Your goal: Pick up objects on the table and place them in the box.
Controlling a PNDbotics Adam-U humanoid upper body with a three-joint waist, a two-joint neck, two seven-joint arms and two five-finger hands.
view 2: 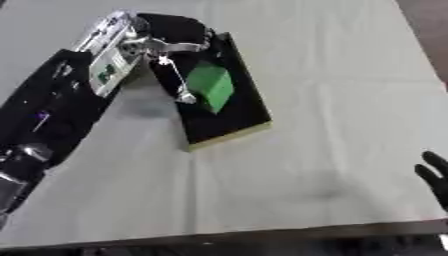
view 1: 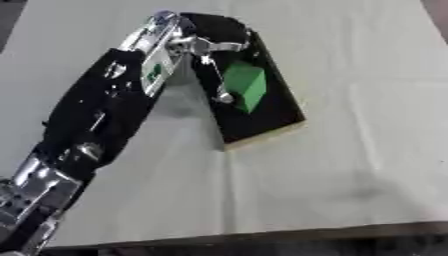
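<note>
A green block stands tilted inside the shallow black box, which has a tan front edge and lies on the grey table. My left arm reaches up from the lower left, and my left hand hovers over the far end of the box. One straight finger runs down along the block's left side; the hand is open and not curled round the block. My right hand shows only in the right eye view, at the right edge, open with its fingers up.
The grey cloth-covered table stretches to the right of and in front of the box. Its dark front edge runs along the bottom. No other loose objects show on the cloth.
</note>
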